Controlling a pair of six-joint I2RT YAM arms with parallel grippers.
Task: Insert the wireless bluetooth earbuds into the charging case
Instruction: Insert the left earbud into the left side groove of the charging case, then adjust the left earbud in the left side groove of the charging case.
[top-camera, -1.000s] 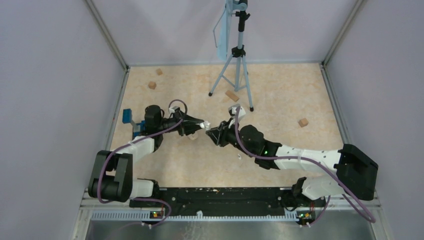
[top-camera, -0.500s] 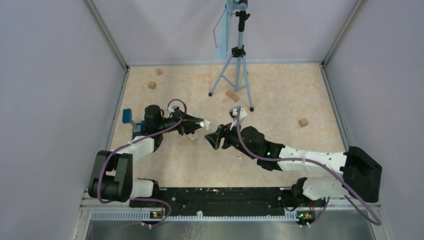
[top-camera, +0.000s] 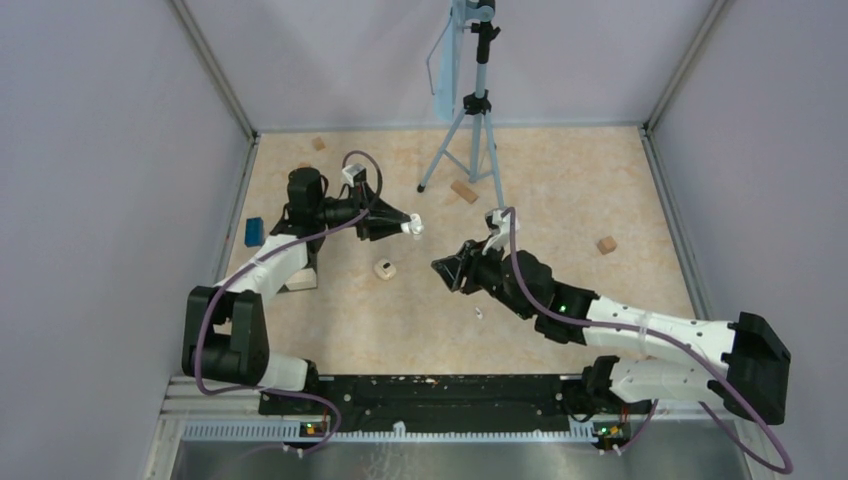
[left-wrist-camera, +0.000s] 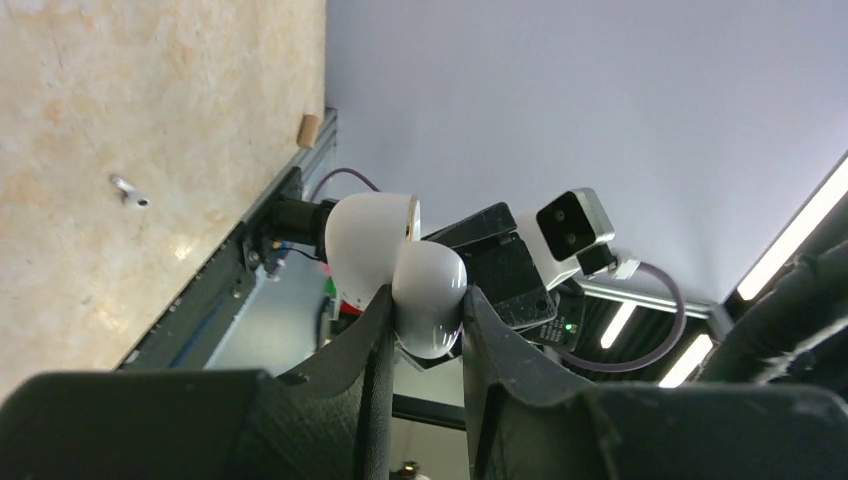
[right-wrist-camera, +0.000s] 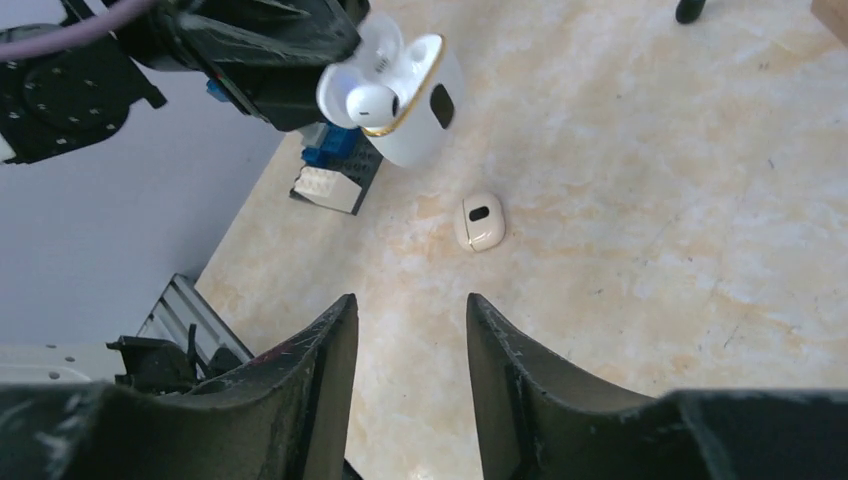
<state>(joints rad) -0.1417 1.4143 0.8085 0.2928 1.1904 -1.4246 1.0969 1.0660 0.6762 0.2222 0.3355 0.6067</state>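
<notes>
Seen from above, the left gripper (top-camera: 402, 224) pinches the white charging case (top-camera: 414, 228) off the table. Only the right wrist camera shows the lid swung open with one earbud (right-wrist-camera: 372, 100) seated inside. The left wrist camera shows just the outer shell between the pressed fingers. A second case (top-camera: 385, 269) lies shut on the table below. The right gripper (top-camera: 445, 268) hangs spread and empty, near the held case but apart from it. A loose earbud (top-camera: 479, 313) lies beside the right arm, back from its fingertips.
</notes>
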